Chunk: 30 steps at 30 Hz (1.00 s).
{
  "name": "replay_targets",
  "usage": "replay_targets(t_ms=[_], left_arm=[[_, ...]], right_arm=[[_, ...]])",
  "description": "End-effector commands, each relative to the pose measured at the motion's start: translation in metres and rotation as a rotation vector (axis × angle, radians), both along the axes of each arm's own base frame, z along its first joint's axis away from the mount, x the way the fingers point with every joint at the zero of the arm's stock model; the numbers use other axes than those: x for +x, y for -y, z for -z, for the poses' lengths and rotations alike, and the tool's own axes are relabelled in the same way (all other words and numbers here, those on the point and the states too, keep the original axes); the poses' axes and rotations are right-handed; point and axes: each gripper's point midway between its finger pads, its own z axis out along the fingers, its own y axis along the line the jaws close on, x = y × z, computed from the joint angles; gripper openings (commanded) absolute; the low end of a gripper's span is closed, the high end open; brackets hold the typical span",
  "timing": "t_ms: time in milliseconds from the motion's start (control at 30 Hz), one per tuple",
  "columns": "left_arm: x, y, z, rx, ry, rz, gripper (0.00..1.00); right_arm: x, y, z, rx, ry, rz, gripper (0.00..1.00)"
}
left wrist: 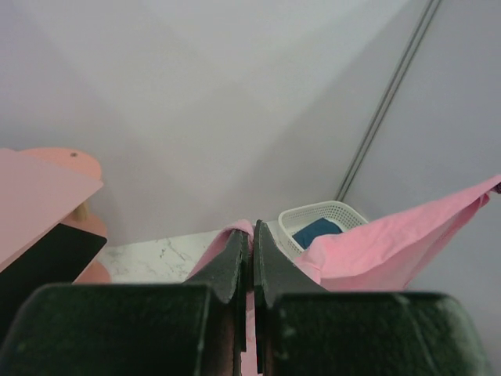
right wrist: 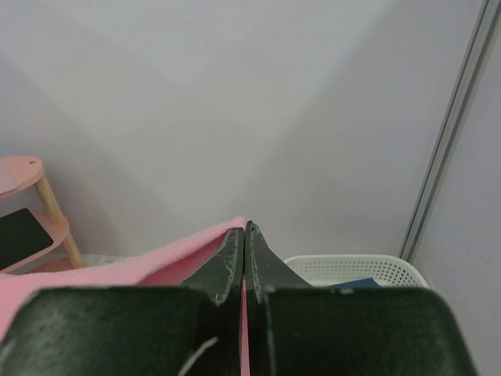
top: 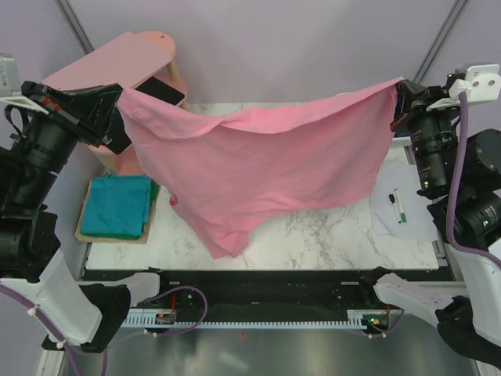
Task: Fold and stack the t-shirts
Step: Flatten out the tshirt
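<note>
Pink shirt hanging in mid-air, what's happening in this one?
The two arms hold the pink t-shirt spread between them above the marble table, unfolded and sagging in the middle. The left arm has its jaws shut on one end, and the right arm has its jaws shut on the other. A teal t-shirt lies folded at the table's left, and a dark blue cloth sits in a white basket.

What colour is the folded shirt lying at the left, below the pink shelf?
Teal. The folded t-shirt shows best in the top external view.
</note>
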Motion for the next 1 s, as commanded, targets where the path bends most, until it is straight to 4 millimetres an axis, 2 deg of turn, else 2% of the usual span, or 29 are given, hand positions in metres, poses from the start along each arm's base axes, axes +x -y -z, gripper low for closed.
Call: replay_targets(t_ms=[0,33,100,133,233,367,433,500,533,667,700,767,800,867,900,933,967], left_arm=[[-0.070,0.004,-0.047,-0.011,0.234,0.047,0.02],[-0.086,0.005,-0.049,-0.012,0.260,0.052,0.02],[-0.100,0.006,-0.048,-0.020,0.270,0.069,0.02],[-0.115,0.006,-0.049,-0.023,0.291,0.074,0.02],[-0.135,0.006,-0.047,-0.034,0.303,0.083,0.02],[-0.148,0.006,-0.044,-0.040,0.307,0.086,0.02],[-0.148,0.005,-0.044,-0.042,0.305,0.078,0.02],[-0.137,0.003,-0.043,-0.039,0.289,0.063,0.02],[-0.130,0.002,-0.042,-0.039,0.273,0.056,0.02],[-0.072,-0.002,-0.024,-0.015,0.144,0.010,0.02],[-0.042,-0.003,-0.015,0.003,0.086,-0.008,0.02],[-0.004,-0.005,0.004,0.029,-0.007,-0.030,0.02],[0.030,-0.004,0.020,0.042,-0.085,-0.030,0.02],[0.069,-0.003,0.045,0.072,-0.181,-0.031,0.02],[0.086,-0.003,0.054,0.079,-0.218,-0.038,0.02],[0.120,-0.003,0.078,0.086,-0.301,-0.040,0.02],[0.136,-0.003,0.090,0.097,-0.335,-0.044,0.02]], right_arm=[[-0.048,0.020,-0.058,0.068,0.201,-0.035,0.00],[-0.057,0.021,-0.060,0.067,0.219,-0.057,0.00],[-0.069,0.024,-0.061,0.069,0.237,-0.079,0.00],[-0.083,0.030,-0.065,0.083,0.263,-0.087,0.00],[-0.111,0.042,-0.074,0.105,0.311,-0.109,0.00],[-0.132,0.056,-0.079,0.124,0.343,-0.100,0.00],[-0.132,0.057,-0.076,0.120,0.332,-0.092,0.00],[-0.125,0.056,-0.072,0.118,0.310,-0.078,0.00],[-0.118,0.053,-0.067,0.112,0.291,-0.071,0.00],[-0.083,0.045,-0.041,0.085,0.194,-0.019,0.00],[-0.067,0.038,-0.027,0.066,0.151,-0.006,0.00],[-0.049,0.034,-0.010,0.057,0.105,0.026,0.00],[-0.031,0.026,0.007,0.032,0.055,0.039,0.00],[-0.010,0.020,0.028,0.016,0.001,0.068,0.00],[0.007,0.011,0.047,-0.007,-0.041,0.074,0.00],[0.017,0.007,0.059,-0.013,-0.063,0.085,0.00],[0.025,0.006,0.070,-0.020,-0.085,0.106,0.00]])
